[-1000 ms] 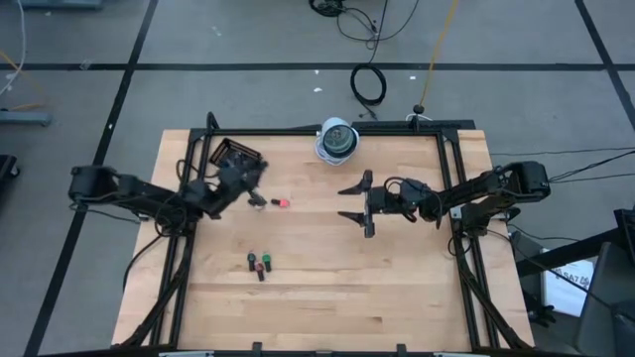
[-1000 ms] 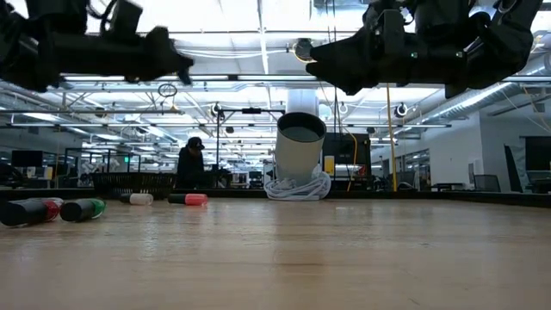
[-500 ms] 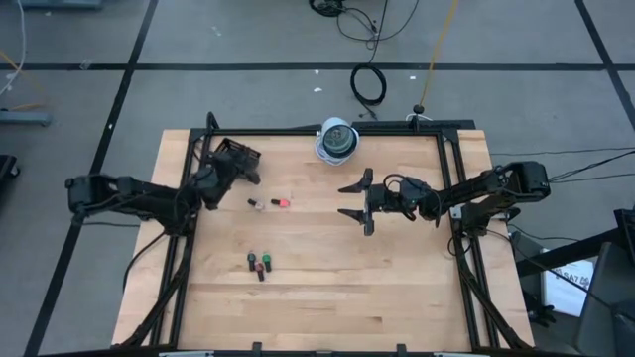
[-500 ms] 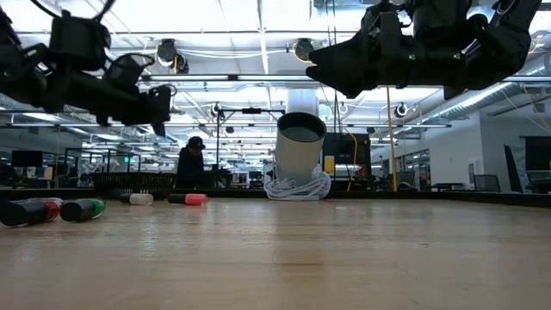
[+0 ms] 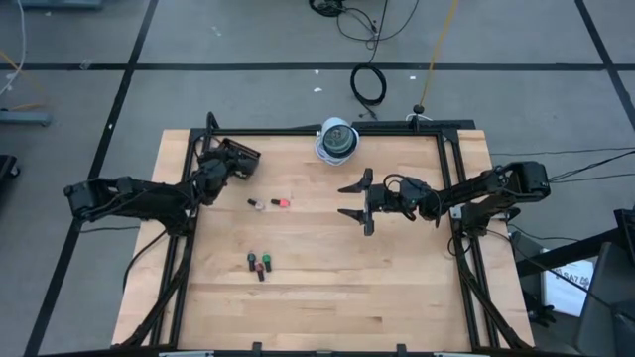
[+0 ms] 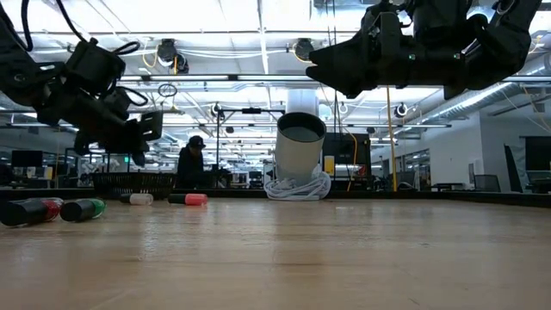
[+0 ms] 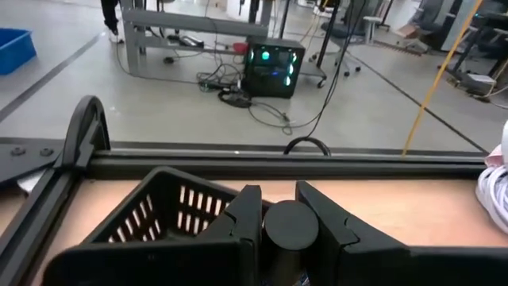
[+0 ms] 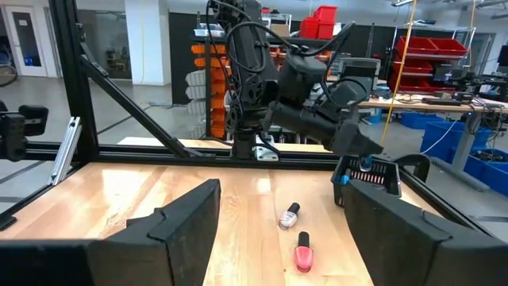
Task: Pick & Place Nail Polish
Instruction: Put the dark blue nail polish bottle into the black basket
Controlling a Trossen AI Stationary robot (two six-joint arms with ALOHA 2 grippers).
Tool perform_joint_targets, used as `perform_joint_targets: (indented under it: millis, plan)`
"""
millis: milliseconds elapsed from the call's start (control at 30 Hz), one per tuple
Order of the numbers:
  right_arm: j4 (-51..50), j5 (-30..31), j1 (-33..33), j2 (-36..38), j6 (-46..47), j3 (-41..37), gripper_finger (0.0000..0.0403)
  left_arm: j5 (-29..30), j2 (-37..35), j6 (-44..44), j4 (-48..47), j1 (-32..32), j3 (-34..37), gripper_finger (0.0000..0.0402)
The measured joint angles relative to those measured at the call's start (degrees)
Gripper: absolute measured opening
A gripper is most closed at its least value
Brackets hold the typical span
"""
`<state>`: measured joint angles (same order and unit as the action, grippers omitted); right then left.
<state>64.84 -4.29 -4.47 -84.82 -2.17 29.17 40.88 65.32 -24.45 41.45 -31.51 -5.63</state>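
My left gripper (image 5: 220,171) is shut on a nail polish bottle, whose dark round cap (image 7: 290,226) shows between the fingers. It hangs at the rim of the black slotted basket (image 5: 238,155) at the table's far left. A whitish bottle (image 5: 257,203) and a pink one (image 5: 281,202) lie on their sides on the wood. A red bottle (image 6: 30,211) and a green one (image 6: 83,208) lie in a small group (image 5: 260,263) nearer the front. My right gripper (image 5: 355,201) hovers open at mid-table, fingers level and nothing between them. My left gripper pinches the nail polish bottle between its two fingers, one on either side of the dark cap (image 7: 290,226). The fingers come nearly level, slanting a little down toward the table's far edge. The bottle is lifted clear of the table, beside the basket's rim (image 7: 171,187); its body is hidden by the fingers.
A white cup (image 5: 337,140) in a coil of white cable stands at the far edge, middle. Black frame rails (image 5: 451,198) run along the table's sides and far edge. Bare wood lies between the two grippers and toward the near edge.
My left gripper has swung from above the whitish and pink bottles toward the table's far left corner and the basket. It has sunk and its wrist has turned on the way. It stays shut on the bottle. The bottles on the table lie as before.
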Motion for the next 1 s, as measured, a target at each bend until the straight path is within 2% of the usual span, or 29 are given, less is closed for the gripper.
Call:
perform_joint_targets:
  millis: [300, 467, 733, 900, 1000]
  plan:
    - [-0.1, 0.0, 0.0, 0.0, 0.0, 0.0, 0.0253, -0.2, 0.0, -0.2, -2.8, -0.4, 0.0, 0.0043]
    - [-0.4, 0.0, 0.0, 0.0, 0.0, 0.0, 0.0254, 1.1, 0.0, -0.4, -3.3, -0.4, 0.0, 0.0055]
    - [-0.4, 0.0, 0.0, 0.0, 0.0, 0.0, 0.0253, 1.2, 0.0, -0.3, -4.3, -0.4, 0.0, 0.0042]
    - [-0.4, 0.0, 0.0, 0.0, 0.0, 0.0, 0.0254, 1.2, 0.0, -0.4, -4.5, -0.7, 0.0, 0.0063]
    - [-0.4, 0.0, 0.0, 0.0, 0.0, 0.0, 0.0253, 1.2, 0.0, -0.2, -4.8, -1.2, 0.0, 0.0059]
